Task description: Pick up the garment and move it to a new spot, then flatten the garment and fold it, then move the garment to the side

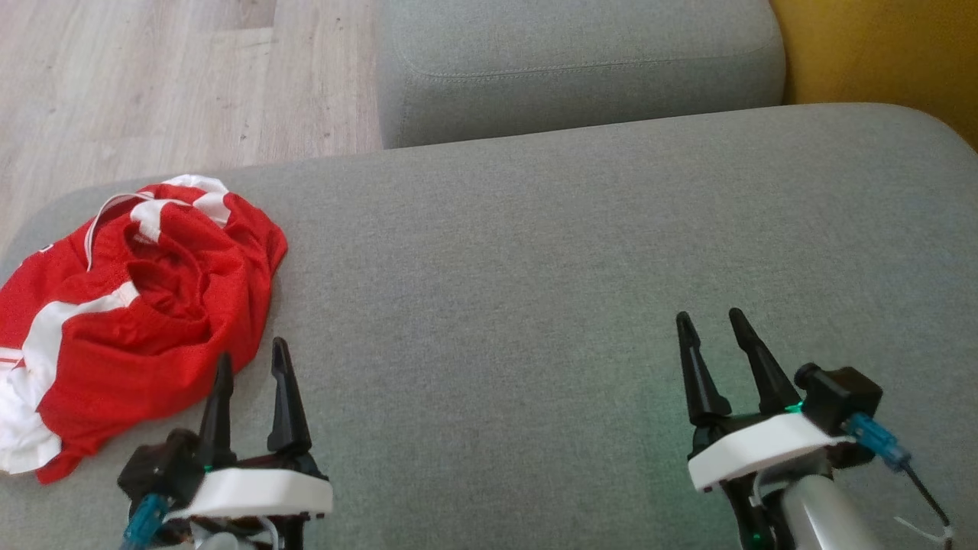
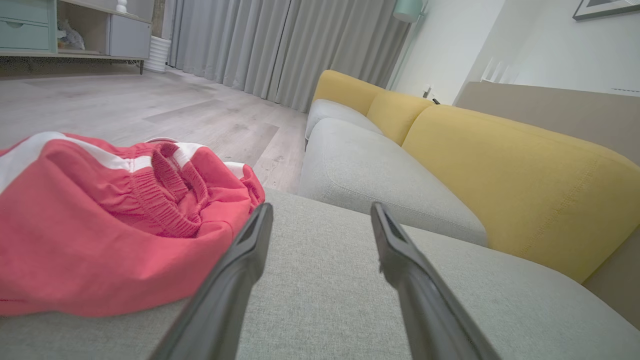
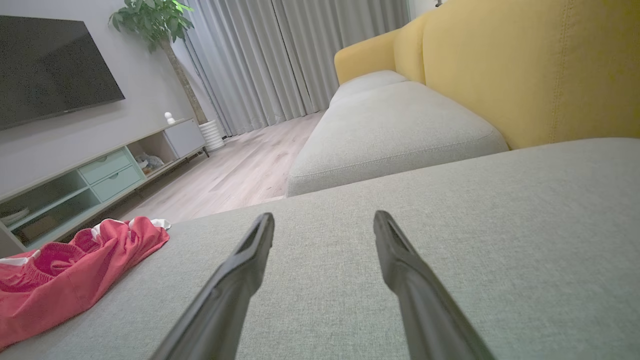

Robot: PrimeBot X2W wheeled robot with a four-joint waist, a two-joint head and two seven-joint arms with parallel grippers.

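Note:
A red garment (image 1: pixel 145 313) with white stripes lies crumpled on the left end of the grey sofa cushion (image 1: pixel 535 267). Its elastic waistband faces up in the left wrist view, where the garment (image 2: pixel 115 235) sits just left of my fingers. My left gripper (image 1: pixel 250 353) stands open at the garment's near right edge, nothing between its fingers. My right gripper (image 1: pixel 712 318) is open too, over bare cushion far to the right. The right wrist view has the garment (image 3: pixel 65 275) at its lower left, well away from that gripper (image 3: pixel 324 220).
A second grey cushion (image 1: pixel 581 69) lies beyond the one I work on. Yellow backrests (image 2: pixel 525 175) run along the right. Wooden floor (image 1: pixel 153 76) lies past the cushion's far left edge. A TV cabinet (image 3: pixel 100 175), a plant and curtains stand across the room.

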